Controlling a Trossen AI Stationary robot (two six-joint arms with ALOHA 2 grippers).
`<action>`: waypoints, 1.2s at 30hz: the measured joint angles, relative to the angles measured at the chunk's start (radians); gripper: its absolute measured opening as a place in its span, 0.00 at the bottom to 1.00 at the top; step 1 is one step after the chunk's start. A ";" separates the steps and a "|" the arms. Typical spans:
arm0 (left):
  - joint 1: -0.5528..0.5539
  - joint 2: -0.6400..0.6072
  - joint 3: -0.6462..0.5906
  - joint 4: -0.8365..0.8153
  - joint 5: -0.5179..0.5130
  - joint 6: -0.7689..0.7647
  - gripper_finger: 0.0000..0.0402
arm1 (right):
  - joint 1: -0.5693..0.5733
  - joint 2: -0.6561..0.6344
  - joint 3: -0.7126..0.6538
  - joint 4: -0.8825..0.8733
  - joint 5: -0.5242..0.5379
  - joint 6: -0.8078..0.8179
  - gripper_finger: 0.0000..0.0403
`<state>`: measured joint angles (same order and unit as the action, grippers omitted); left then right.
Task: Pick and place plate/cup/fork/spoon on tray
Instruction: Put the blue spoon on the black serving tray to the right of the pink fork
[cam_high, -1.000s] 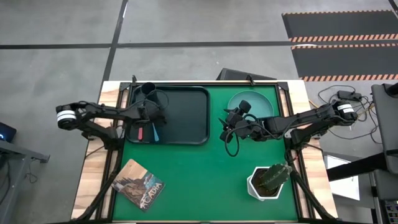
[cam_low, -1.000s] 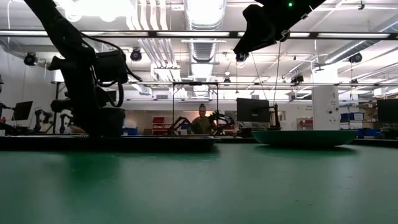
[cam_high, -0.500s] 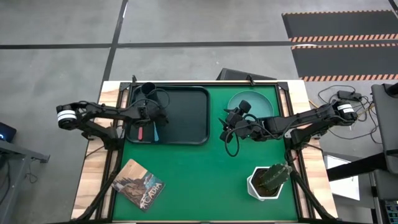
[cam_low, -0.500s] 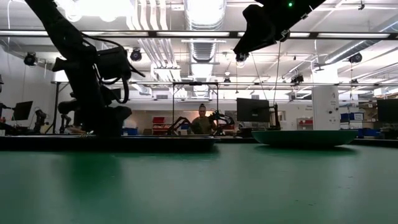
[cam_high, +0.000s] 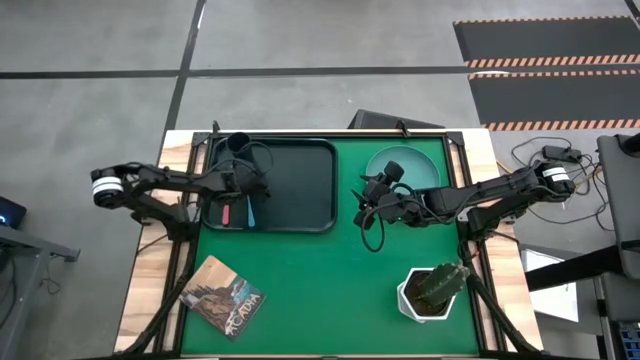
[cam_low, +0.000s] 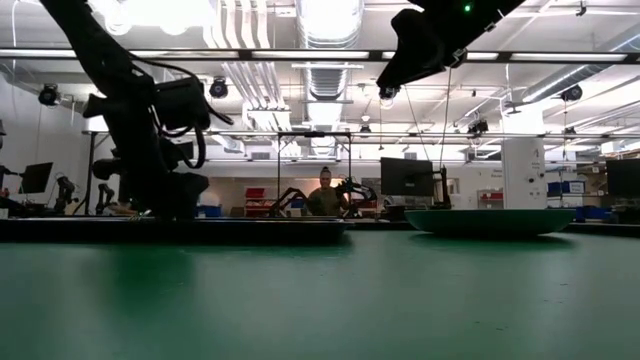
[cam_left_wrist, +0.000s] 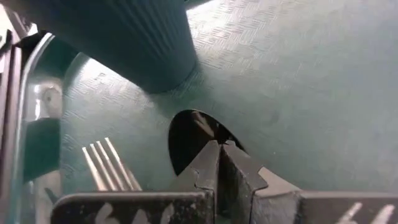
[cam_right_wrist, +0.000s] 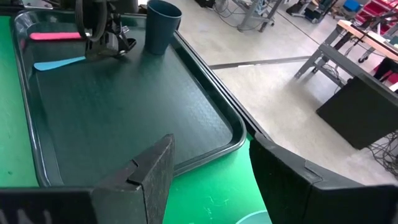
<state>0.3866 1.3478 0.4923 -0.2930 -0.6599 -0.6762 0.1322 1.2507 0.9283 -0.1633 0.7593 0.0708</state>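
Note:
The black tray (cam_high: 300, 190) lies at the table's far left. On it the cup (cam_high: 238, 147) stands upright in the far left corner. The fork (cam_high: 226, 213) with its pink handle and the spoon (cam_high: 248, 211) with its blue handle lie side by side near the left rim. My left gripper (cam_high: 252, 187) is shut and slants down over the spoon's bowl (cam_left_wrist: 189, 137), beside the fork's tines (cam_left_wrist: 112, 165). The teal plate (cam_high: 410, 163) rests on the green table at the far right. My right gripper (cam_high: 362, 197) hangs open above the table, between tray and plate, holding nothing. My left gripper's shut fingertips (cam_left_wrist: 219, 152) stand right over the spoon's bowl, slanting down from the table's left. I cannot tell whether they touch it. The spoon lies flat on the tray floor.
A white pot with a green plant (cam_high: 432, 292) stands near the front right. A picture book (cam_high: 225, 297) lies at the front left. The green table's middle (cam_high: 330, 290) is open. A person sits far off in the room (cam_low: 323, 195).
My left gripper has tipped a little at the wrist in place over the tray's left part, staying shut.

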 joint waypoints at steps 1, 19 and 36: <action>0.000 0.007 0.000 0.006 0.000 -0.006 0.00 | 0.000 0.000 0.000 -0.003 0.000 0.000 0.49; -0.002 0.061 0.014 0.050 0.031 -0.025 0.00 | 0.000 0.000 0.000 -0.014 0.000 0.000 0.49; 0.000 0.057 0.019 0.044 0.016 -0.077 0.00 | 0.000 0.000 0.000 -0.016 0.000 0.006 0.49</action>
<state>0.3862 1.4044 0.5110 -0.2489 -0.6437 -0.7536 0.1322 1.2507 0.9283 -0.1791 0.7596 0.0772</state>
